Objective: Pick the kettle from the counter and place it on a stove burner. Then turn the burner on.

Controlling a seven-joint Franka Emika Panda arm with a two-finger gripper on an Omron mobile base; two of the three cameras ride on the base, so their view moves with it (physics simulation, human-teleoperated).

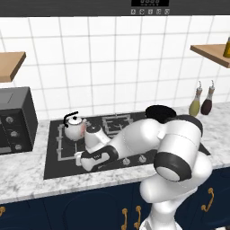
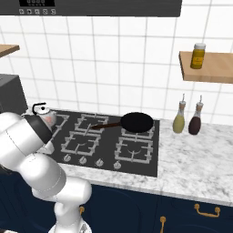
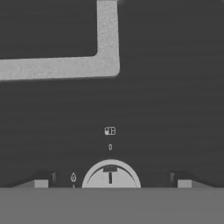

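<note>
**Gripper poised over a stove knob, kettle on the burner**

The hand view alone shows a round silver knob (image 3: 111, 175) on the black cooktop (image 3: 166, 87), sitting between the two spread fingertips (image 3: 41, 183), neither touching it. From the left base view, the gripper (image 1: 80, 158) hangs low at the cooktop's front edge, holding nothing. The kettle (image 1: 74, 127) sits on the stove burner (image 1: 67, 141) at the rear left. The right base view adds a black frying pan (image 2: 135, 122) on a far burner and two bottles (image 2: 179, 119) on the counter (image 2: 191, 159).

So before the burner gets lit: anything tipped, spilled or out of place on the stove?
Nothing stands out. The kettle sits upright on the stove burner, and the frying pan rests on a rear burner.
</note>
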